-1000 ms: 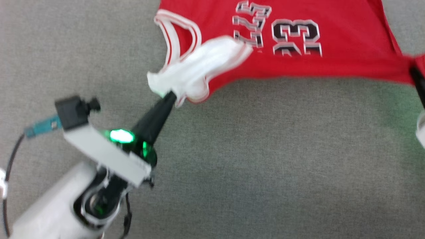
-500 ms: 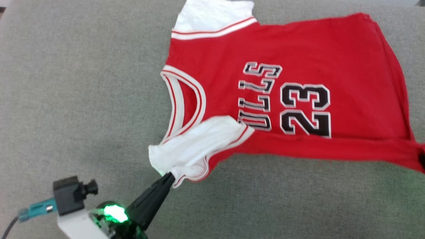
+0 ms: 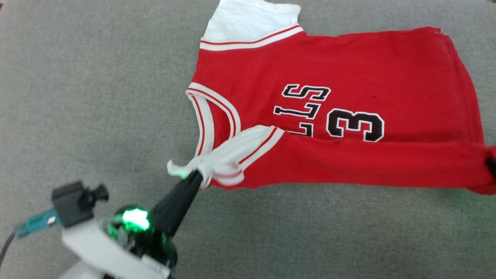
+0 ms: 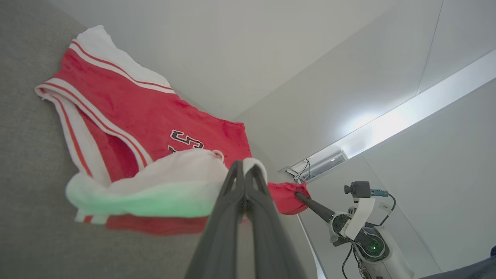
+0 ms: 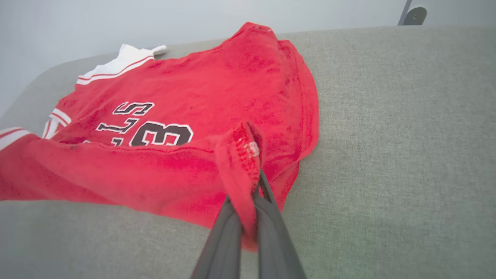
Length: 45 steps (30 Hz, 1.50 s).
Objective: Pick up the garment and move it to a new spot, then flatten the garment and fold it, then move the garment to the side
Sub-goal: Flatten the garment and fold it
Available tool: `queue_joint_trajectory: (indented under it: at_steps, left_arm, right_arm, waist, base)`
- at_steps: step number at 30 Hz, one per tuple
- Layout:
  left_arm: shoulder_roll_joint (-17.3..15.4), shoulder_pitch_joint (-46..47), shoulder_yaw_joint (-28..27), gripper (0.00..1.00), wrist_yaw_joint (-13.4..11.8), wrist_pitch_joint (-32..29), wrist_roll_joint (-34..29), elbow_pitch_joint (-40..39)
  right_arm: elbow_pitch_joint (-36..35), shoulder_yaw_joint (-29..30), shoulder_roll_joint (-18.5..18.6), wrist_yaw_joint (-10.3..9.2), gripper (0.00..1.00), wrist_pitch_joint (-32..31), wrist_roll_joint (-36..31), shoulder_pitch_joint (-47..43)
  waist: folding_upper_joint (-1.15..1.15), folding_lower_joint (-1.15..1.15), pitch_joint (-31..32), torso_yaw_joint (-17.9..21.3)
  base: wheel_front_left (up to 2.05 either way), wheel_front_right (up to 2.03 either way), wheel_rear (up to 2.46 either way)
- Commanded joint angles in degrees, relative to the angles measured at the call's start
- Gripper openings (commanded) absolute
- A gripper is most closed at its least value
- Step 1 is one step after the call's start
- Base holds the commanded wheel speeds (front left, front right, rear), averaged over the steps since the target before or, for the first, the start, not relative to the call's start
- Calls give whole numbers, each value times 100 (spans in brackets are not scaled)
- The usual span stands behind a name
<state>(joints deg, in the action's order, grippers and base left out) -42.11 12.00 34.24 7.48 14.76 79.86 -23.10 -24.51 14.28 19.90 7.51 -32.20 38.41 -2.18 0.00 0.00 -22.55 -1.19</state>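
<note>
The garment (image 3: 348, 62), a red jersey with striped white trim and a black number, lies on a grey cushioned surface (image 3: 77, 97). Its near edge is lifted and drawn over the lower part of the lettering and number. My left gripper (image 3: 195, 178) is shut on the white shoulder strap at the garment's near left corner. In the left wrist view the closed fingers (image 4: 244, 166) pinch white cloth of the garment (image 4: 128, 112). My right gripper (image 3: 491, 166), at the frame's right edge, is shut on the red hem corner. The right wrist view has that gripper (image 5: 255, 186) clamping the stitched hem of the garment (image 5: 217, 77).
The grey surface (image 5: 387, 116) stretches wide to the left of the garment and toward me. A pale wall (image 5: 116, 23) rises behind its far edge. A dark round fitting (image 5: 414, 13) stands past the far right edge.
The head camera has shifted. Both grippers have carried the garment's near edge farther over it, so the fold now covers the "2" and the lower letters.
</note>
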Motion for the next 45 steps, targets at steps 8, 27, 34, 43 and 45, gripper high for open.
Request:
queue_joint_trajectory:
  at_steps: [8, 27, 34, 43, 45]
  left_arm:
    - [551, 1410, 442, 0, 0, -259, 370, 1288]
    - [649, 2198, 1347, 4, -36, -50, -343, 4231]
    - [444, 2356, 1434, 100, -15, -19, -444, 4315]
    - [-328, 3082, 1818, 100, -126, -1241, -701, 4336]
    - [-493, 3298, 1816, 100, -261, -1587, -682, 4207]
  right_arm:
    - [1372, -256, 379, -5, 0, 223, -28, 1094]
    - [2879, -1192, 428, -5, 0, 1257, -95, 1587]
    - [2967, -1329, 425, -3, 83, 1564, -84, 1585]
    - [3090, -1295, 355, -3, 100, 1791, -103, 1478]
    - [3074, -1240, 350, -3, 100, 1847, -115, 1499]
  waist:
    - [0, 0, -269, -71]
    - [0, 0, -437, 59]
    - [0, 0, -2, 40]
    - [0, 0, 731, -31]
    - [0, 0, 831, -29]
  base:
    - [0, 0, 0]
    - [0, 0, 0]
    - [0, 0, 0]
    - [0, 0, 0]
    - [0, 0, 0]
